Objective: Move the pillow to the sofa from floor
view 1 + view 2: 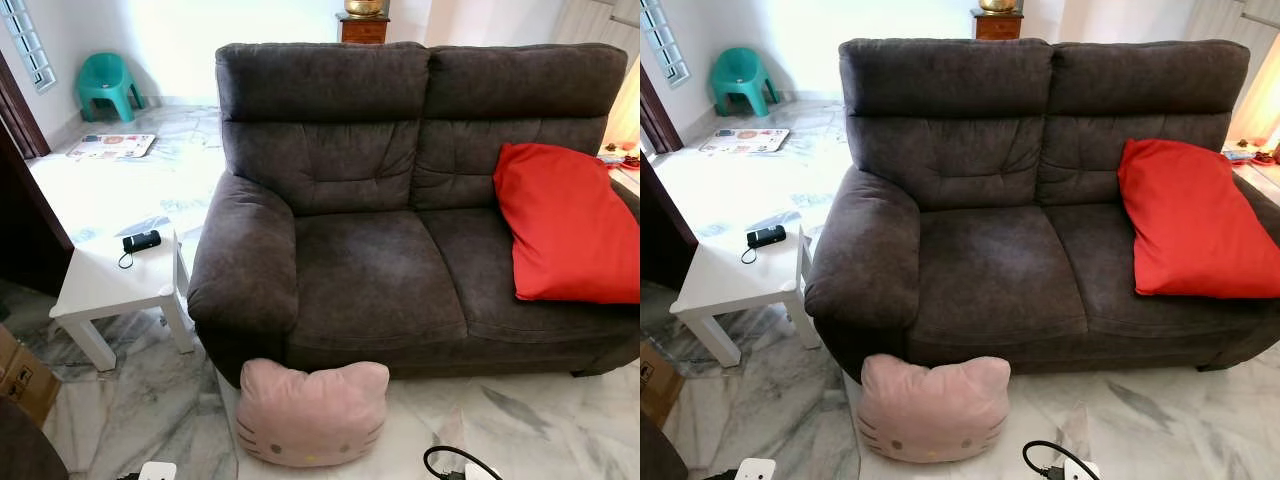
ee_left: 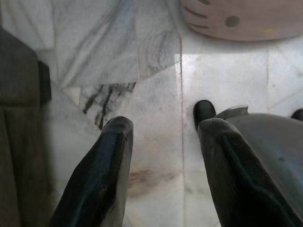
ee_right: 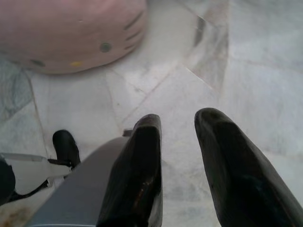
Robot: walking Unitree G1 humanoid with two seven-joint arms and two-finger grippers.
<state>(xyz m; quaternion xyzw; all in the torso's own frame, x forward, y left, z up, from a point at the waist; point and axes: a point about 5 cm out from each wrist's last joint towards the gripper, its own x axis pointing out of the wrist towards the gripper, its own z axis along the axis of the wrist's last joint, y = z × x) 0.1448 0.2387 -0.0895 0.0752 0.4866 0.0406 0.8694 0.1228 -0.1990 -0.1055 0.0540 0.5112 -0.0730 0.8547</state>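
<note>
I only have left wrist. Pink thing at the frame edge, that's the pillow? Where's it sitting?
Observer: Yes, the pink cat-face pillow stands on the marble floor against the sofa's front, below its left armrest.
Operator: Seat free?
Observer: Left seat is bare; a red cushion leans on the right side.
Operator: Right gripper?
Observer: Right gripper hangs over the floor, fingers apart, short of the pillow.

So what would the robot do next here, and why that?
Probably bend down and bring both grippers to either side of the pink cat-face pillow. It stands on the marble floor against the sofa front, untouched. The left gripper and right gripper both hang open above bare floor, with the pillow ahead of them, so reaching comes before any lifting.
</note>
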